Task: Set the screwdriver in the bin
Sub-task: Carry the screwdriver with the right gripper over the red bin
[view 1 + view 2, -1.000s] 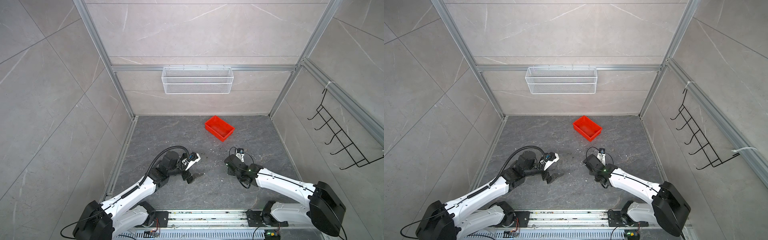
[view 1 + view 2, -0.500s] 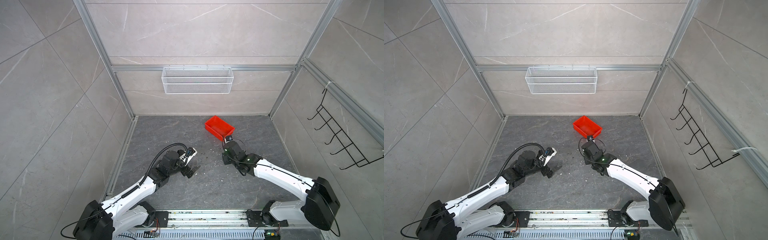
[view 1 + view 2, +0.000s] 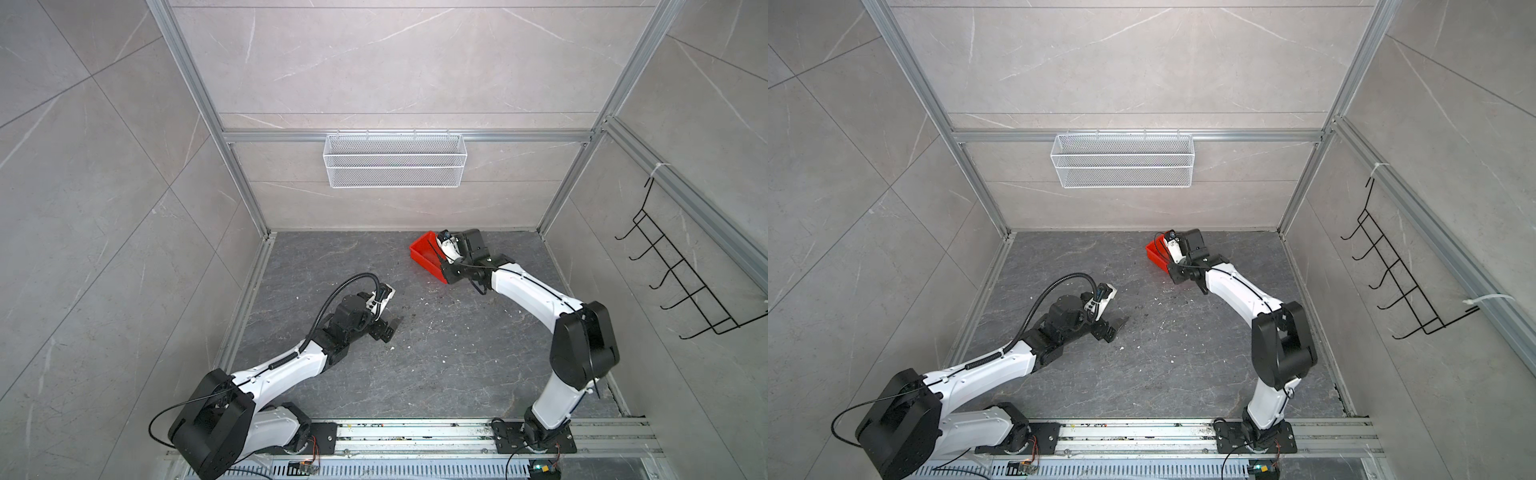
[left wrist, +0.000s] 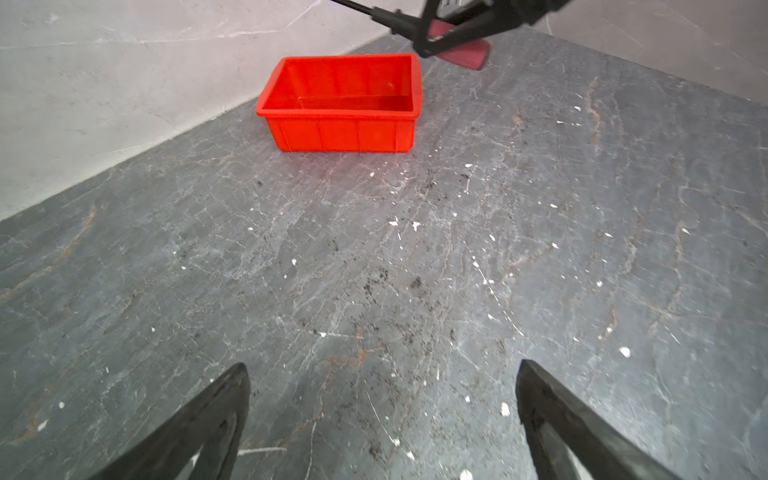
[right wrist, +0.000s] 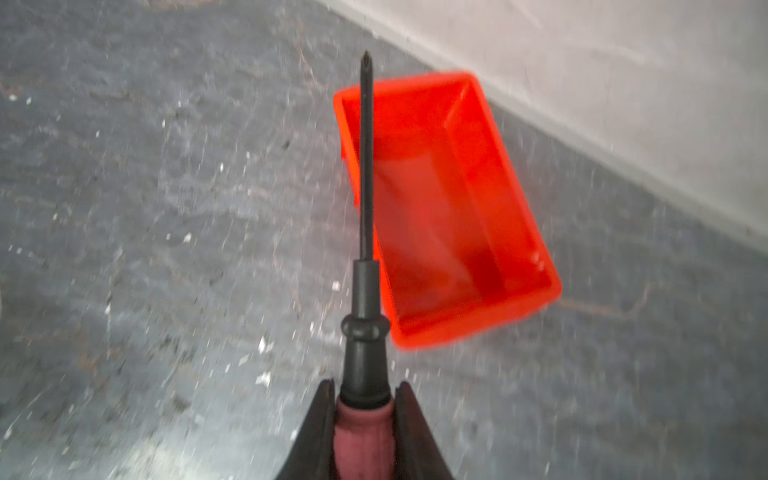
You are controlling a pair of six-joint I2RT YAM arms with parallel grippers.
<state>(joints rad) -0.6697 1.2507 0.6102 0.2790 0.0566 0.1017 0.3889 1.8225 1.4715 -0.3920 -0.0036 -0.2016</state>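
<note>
pinching slim screwdriver [image 5: 365, 291] by red handle, right gripper [image 5: 365, 390] near rectangular plastic bin [image 5: 457, 330]; left gripper [image 4: 383, 365] spread

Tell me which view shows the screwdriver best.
Right wrist view: the screwdriver is large and central, tip to handle, clamped in the right gripper. Left wrist view catches it only at the frame's edge; in both top views it's a thin sliver.

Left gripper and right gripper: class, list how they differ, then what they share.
The left gripper is open; the right gripper is shut. The left gripper holds nothing; the right gripper clamps the screwdriver by its red handle. The left gripper is well away from the bin; the right gripper is close by it. Shared: both have dark fingers.
</note>
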